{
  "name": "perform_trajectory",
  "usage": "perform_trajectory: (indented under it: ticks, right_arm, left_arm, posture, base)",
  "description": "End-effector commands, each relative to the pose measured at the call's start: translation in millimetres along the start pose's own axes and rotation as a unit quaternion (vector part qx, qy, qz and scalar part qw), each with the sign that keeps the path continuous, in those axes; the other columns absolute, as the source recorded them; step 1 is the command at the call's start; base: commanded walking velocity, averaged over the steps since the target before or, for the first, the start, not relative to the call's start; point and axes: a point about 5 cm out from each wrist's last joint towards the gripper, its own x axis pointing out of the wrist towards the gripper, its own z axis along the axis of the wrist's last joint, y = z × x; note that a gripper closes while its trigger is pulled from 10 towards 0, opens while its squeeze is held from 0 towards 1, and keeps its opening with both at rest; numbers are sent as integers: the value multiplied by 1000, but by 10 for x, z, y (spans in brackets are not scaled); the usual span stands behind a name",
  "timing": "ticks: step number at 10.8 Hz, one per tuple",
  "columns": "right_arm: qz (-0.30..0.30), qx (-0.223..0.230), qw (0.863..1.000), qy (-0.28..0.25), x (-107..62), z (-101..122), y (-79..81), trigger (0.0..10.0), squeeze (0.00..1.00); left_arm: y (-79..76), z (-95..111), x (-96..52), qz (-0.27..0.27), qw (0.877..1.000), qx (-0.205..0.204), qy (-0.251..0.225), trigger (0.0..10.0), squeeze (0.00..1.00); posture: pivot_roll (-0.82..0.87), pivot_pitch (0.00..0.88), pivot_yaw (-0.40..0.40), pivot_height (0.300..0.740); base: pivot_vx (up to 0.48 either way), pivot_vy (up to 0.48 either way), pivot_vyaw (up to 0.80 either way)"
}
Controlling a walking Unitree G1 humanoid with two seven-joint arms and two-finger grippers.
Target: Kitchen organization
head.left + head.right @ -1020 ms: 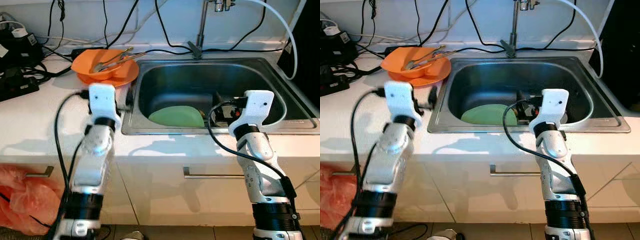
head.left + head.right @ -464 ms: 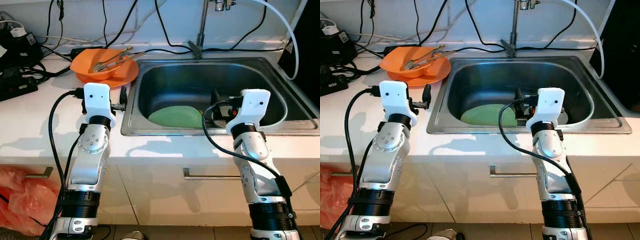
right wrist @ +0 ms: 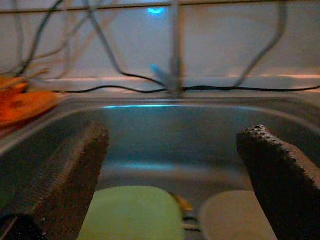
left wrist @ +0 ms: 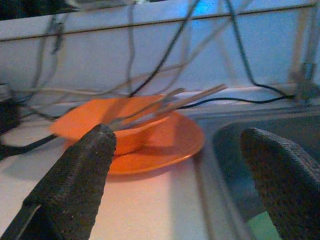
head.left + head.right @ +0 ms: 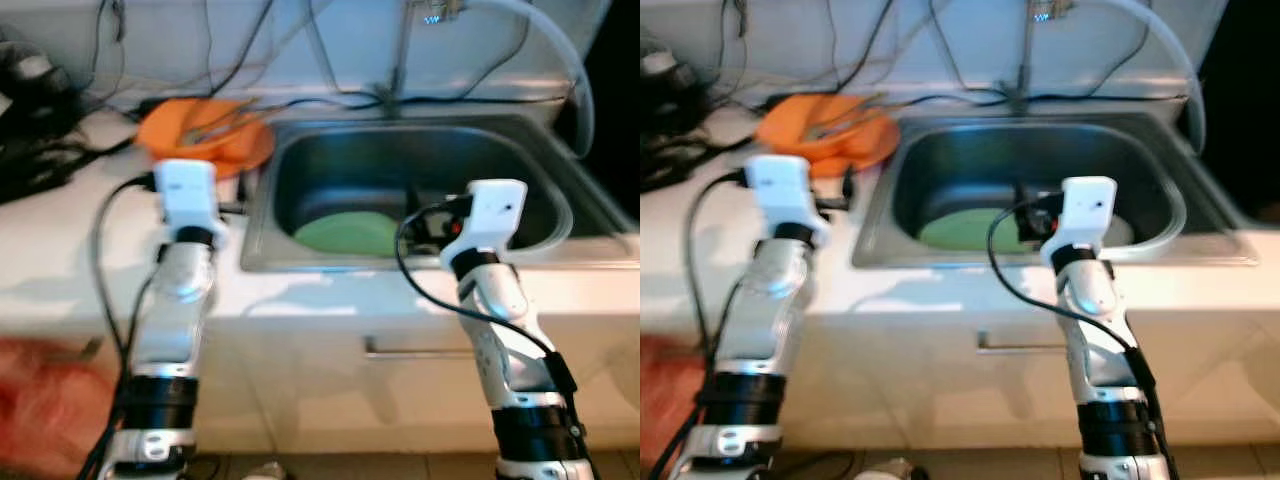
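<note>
The left gripper (image 4: 180,185) has its two textured black fingers (image 4: 75,187) spread wide apart, with nothing between them. Beyond them, on the white countertop (image 4: 155,210), a shallow orange bowl (image 4: 95,125) rests on a flat orange plate (image 4: 165,145). Blurred metal utensils (image 4: 170,102) lie across the bowl. Just beside the plate is the rim of a steel sink (image 4: 225,145). Dark cables (image 4: 175,45) hang against the pale wall (image 4: 100,55) behind.

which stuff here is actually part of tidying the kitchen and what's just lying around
Part of the job:
- green plate in the sink
- pale dish beside it in the sink
- orange bowl holding metal utensils, on an orange plate
- left hand and right hand, both open

Lying about:
- cables on the counter
- faucet
- white hose
</note>
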Motion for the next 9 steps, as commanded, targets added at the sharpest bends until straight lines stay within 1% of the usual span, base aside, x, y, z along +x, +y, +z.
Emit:
perform_trajectory:
  ticks: [1,2,4,5,6,7,8,9]
  right_arm:
    - [-1,5,1000,-6,-2,46,-18,10000,0]
    - [-2,7,1000,-8,1,55,-19,10000,0]
    - [-4,9,1000,-7,-1,54,-13,10000,0]
    - [-3,1,1000,-9,-4,53,-6,10000,0]
    - [0,-1,1000,-11,-7,57,-4,10000,0]
    - [-2,-4,1000,-12,-11,59,-13,10000,0]
    - [-10,-6,1000,-8,-6,49,-33,10000,0]
    - [-12,-2,1000,-7,-4,45,-35,10000,0]
  left_arm:
    - [-30,12,25,0,1000,-5,4,10000,0]
    - [-17,-33,23,3,1000,-1,13,10000,0]
    - [2,-32,22,8,1000,-4,16,10000,0]
    - [7,-24,24,9,1000,-2,15,10000,0]
    - [8,-25,23,9,1000,-1,15,10000,0]
    - [4,-29,19,9,1000,0,15,10000,0]
    - [-4,-20,15,7,1000,3,12,10000,0]
    - [-8,-10,19,7,1000,4,11,10000,0]
  posture:
    - [191,0,58,740]
    - [189,0,61,740]
    - [192,0,64,740]
    - [193,0,65,740]
    - [194,0,67,740]
    - [193,0,67,740]
    - [194,0,68,740]
    - [194,0,70,740]
  base:
    - [0,0,-763]
    - [0,0,0]
    - [0,336,0]
    - [0,319,0]
    - [0,0,0]
    - [0,0,456]
    - [0,0,800]
    - [0,0,506]
